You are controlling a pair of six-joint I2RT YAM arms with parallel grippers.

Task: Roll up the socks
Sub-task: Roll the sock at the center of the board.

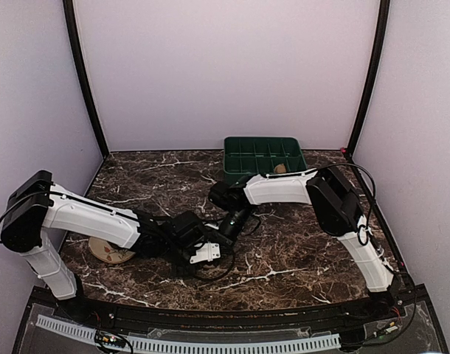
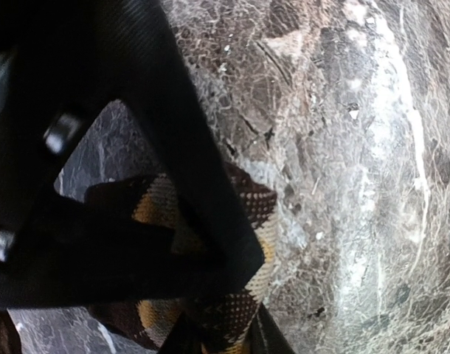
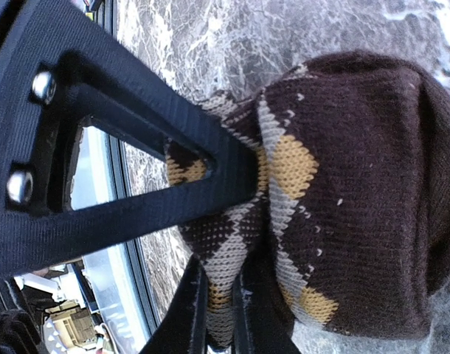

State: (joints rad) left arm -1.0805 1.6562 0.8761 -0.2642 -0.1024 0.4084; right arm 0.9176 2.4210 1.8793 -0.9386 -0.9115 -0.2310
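Two grippers meet mid-table | left gripper: jaws narrow, pinching a flat stretch of the checked sock on the marble table | right gripper: jaws narrow, clamped on sock fabric just beside its rolled brown bundle | green tray at back edge | cream dish under left arm

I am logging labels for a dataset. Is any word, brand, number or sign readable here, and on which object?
No text can be read.
The brown diamond-check knitted sock shows only its pattern; the green plastic compartment tray and the veined marble table are unmarked; the round cream dish has marks too small to tell.
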